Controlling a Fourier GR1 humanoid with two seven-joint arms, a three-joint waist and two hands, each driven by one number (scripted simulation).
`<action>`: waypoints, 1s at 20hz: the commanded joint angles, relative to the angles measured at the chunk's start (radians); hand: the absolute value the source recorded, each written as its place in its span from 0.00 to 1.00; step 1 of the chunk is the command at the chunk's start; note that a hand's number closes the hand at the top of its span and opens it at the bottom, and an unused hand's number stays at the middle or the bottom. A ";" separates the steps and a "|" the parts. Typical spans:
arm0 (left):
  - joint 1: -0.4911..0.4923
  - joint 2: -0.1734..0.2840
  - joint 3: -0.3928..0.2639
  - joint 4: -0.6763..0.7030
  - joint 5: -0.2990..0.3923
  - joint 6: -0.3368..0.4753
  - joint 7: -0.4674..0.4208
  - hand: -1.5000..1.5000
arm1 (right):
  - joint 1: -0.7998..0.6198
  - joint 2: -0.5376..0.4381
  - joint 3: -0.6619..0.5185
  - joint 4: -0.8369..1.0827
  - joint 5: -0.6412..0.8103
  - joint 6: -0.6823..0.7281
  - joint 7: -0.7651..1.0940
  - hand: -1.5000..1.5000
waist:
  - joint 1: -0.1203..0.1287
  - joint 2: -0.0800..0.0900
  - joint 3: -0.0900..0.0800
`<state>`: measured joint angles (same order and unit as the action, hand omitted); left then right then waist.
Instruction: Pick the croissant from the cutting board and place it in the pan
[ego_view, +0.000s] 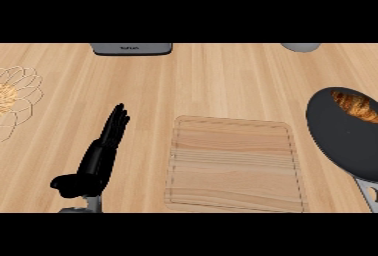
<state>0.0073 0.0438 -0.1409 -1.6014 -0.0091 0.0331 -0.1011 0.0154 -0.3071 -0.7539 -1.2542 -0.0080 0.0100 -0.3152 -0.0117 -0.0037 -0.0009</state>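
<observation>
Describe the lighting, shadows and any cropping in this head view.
Head view: even, soft light, no glare; the dark round pan and the brown croissant in it are cut by the right edge; the left robot hand casts only a faint shadow beside the pale wooden cutting board.

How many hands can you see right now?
1. The left hand shows at the lower left, fingers straight, beside the cutting board. The right hand is out of view. The croissant lies in the pan.

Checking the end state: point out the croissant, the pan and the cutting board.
croissant (356, 108): head view, middle of its browned crust.
pan (341, 140): head view, bare dark base below the pastry.
cutting board (235, 165): head view, centre of its bare wooden top.
</observation>
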 joint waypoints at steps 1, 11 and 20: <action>-0.036 -0.030 -0.028 -0.066 -0.020 0.027 0.095 0.50 | 0.104 0.039 0.005 -0.104 -0.033 0.032 -0.015 0.00 | 0.007 0.002 0.001; -0.016 -0.022 0.010 0.002 -0.038 0.006 0.026 0.50 | 0.152 0.077 0.048 -0.179 0.027 -0.018 0.019 0.00 | 0.011 0.003 0.001; -0.029 -0.017 0.042 0.034 -0.016 -0.031 -0.019 0.50 | 0.266 0.143 0.066 -0.359 0.076 -0.022 0.077 0.00 | 0.008 0.003 0.001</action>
<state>-0.0403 0.0285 -0.1014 -1.5703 -0.0200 0.0080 -0.0926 0.2353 -0.1836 -0.6933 -1.5451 0.0542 -0.0174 -0.2543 -0.0027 -0.0002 0.0000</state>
